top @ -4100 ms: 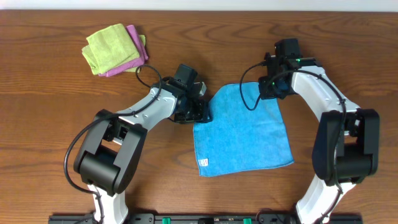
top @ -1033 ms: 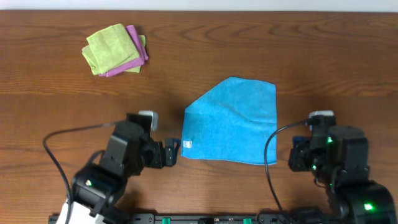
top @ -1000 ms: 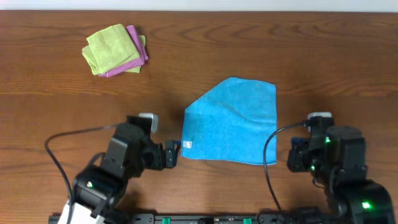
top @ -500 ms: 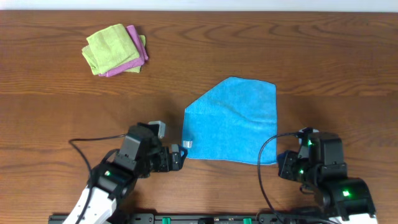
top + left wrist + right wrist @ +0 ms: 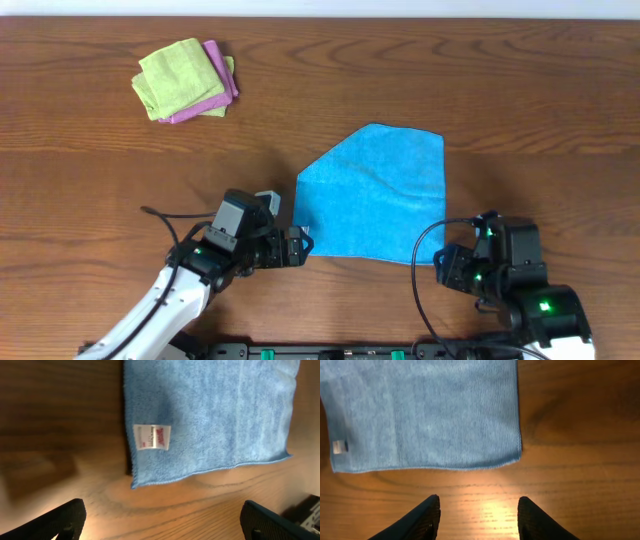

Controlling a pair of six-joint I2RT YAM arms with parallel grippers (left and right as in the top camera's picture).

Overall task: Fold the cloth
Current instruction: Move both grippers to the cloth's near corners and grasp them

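Far L on the table [image 5: 80,180]: lime-green cloth [image 5: 172,72] stacked w/ pink-purple cloth [image 5: 218,88], well apart from the rest. L gripper [image 5: 300,246] low at the near-L corner of the cloth [image 5: 385,195], just beside the white tag [image 5: 151,437]. Its fingers [image 5: 65,519] are spread wide, holding nothing. Cloth lies flat mid-table, slanted edge at far L. R gripper [image 5: 445,266] at the near-R corner, fingers [image 5: 417,519] apart w/ bare wood between, cloth edge just ahead.
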